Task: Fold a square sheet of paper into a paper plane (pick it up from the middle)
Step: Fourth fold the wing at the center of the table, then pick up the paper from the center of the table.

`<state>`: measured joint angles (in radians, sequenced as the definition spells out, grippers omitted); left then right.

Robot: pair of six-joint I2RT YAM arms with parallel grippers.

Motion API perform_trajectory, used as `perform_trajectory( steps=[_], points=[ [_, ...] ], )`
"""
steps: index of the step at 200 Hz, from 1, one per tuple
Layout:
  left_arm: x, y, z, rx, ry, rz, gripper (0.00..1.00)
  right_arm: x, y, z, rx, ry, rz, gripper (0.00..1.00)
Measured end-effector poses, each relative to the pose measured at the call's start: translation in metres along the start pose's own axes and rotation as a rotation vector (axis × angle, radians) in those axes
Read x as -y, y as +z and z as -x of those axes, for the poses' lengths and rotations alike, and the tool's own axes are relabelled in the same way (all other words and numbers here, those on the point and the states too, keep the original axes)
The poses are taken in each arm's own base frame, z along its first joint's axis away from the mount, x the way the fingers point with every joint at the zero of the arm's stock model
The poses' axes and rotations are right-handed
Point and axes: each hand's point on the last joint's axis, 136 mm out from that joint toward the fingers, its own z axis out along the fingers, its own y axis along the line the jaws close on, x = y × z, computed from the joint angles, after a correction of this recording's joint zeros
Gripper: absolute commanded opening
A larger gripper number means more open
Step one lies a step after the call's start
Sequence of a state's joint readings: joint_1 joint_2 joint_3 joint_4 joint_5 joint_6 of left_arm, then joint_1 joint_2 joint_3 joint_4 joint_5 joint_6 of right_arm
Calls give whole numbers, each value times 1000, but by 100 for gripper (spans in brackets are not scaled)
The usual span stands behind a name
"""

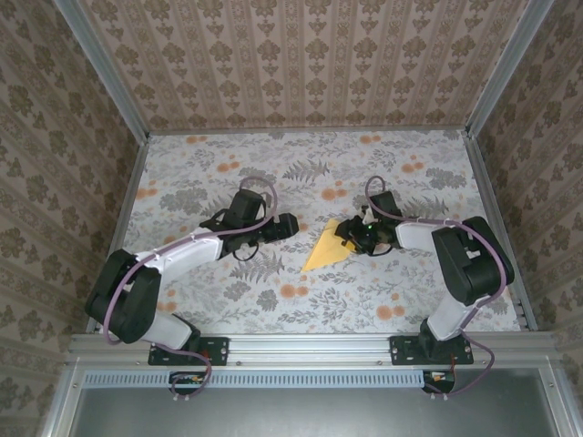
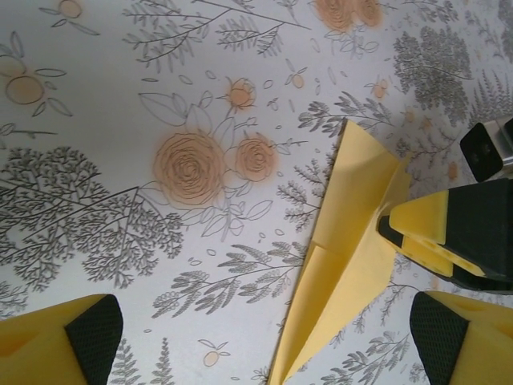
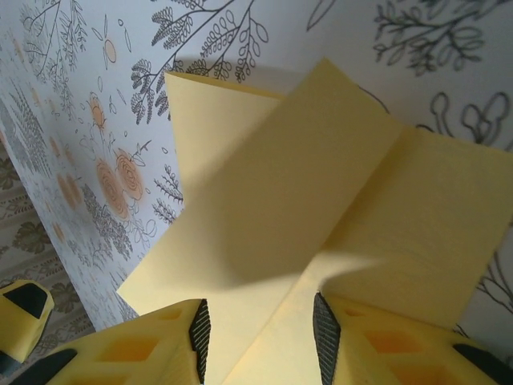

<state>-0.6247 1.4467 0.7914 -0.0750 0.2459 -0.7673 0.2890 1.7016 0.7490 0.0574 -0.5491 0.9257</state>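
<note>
The paper plane (image 1: 321, 248) is the yellow sheet of paper folded into a pointed shape with a centre crease, lying flat mid-table on the floral cloth. My left gripper (image 1: 293, 225) hovers just left of it, jaws wide open and nothing between them. In the left wrist view the plane (image 2: 353, 233) runs up from between my left gripper's (image 2: 268, 341) tips. My right gripper (image 1: 353, 235) sits over the plane's right end. Its jaws (image 3: 261, 337) stand apart astride the crease of the paper (image 3: 304, 184), and one finger (image 2: 437, 233) rests at the paper's edge.
The floral tablecloth (image 1: 273, 164) covers the whole work area. Patterned walls close it in on the left, back and right. A metal rail (image 1: 310, 348) with both arm bases runs along the near edge.
</note>
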Motion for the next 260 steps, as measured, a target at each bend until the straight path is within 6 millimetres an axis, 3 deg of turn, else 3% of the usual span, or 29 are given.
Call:
perform_trajectory(
  steps=[130, 171, 207, 230, 260],
  points=[
    [-17, 0, -1, -4, -29, 31, 100, -30, 12, 11, 13, -27, 120, 39],
    [-17, 0, -2, -12, -36, 23, 100, -29, 23, 3, -16, -27, 124, 37],
    [-19, -2, 1, -16, -75, 7, 100, -30, 29, -9, -32, -41, 137, 17],
    [-19, -3, 1, -32, -106, -32, 100, -34, 29, -9, -27, -47, 158, 10],
    [-7, -8, 0, -61, -135, -130, 100, -62, 13, -6, -12, -102, 253, 6]
  ],
)
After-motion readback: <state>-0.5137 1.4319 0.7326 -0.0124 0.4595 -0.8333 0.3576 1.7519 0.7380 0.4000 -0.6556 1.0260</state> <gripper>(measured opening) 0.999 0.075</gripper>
